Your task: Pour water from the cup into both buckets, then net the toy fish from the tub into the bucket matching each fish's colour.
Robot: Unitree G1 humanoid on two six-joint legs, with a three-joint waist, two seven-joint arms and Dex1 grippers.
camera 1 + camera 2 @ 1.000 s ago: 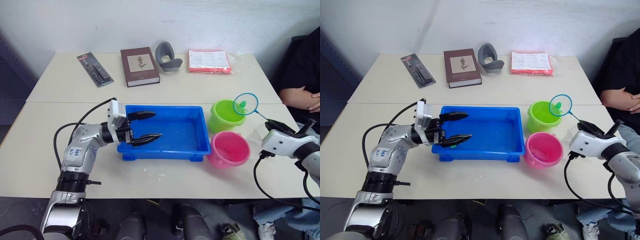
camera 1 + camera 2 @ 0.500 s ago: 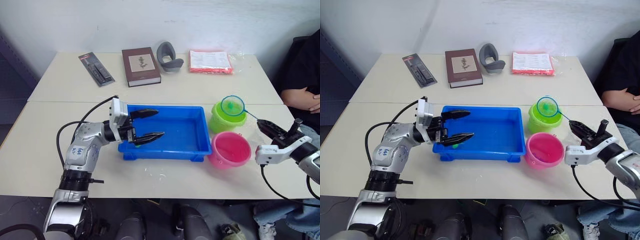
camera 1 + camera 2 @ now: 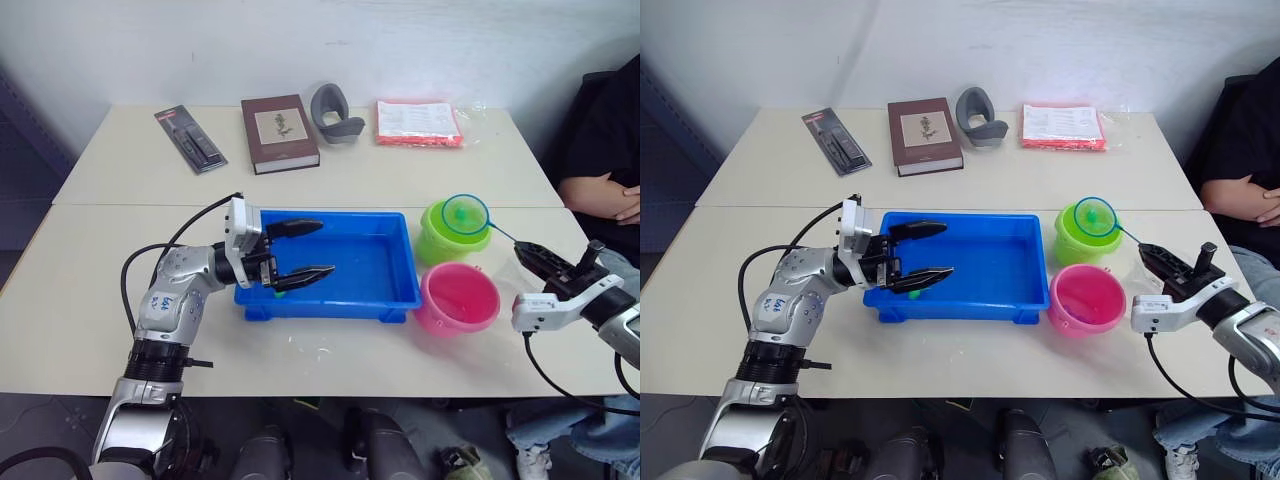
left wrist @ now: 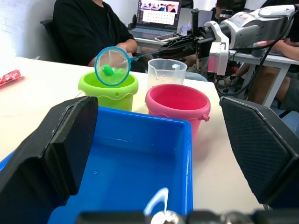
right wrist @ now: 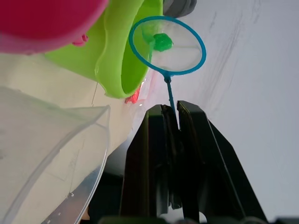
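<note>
right gripper (image 5: 170,122) pinches the thin straight handle of the small round blue-rimmed net (image 3: 465,214), holding the hoop over the lime green plastic bucket (image 3: 452,236) with a tiny green toy fish (image 4: 108,70) sitting in the pale mesh. the hoop hangs above that bucket's mouth, by the look of it so the fish can be tipped into the pail of its own colour. the pink plastic bucket (image 3: 457,299) stands just beside the green one, nearer the robot, and the clear plastic cup (image 4: 167,72) stands on the surface close to both. the shallow bright blue plastic tub (image 3: 330,265) lies to the left of the buckets. left gripper (image 3: 297,248) hovers over the tub's left end, its fingers spread wide and empty, seemingly steadying or waiting there.
</note>
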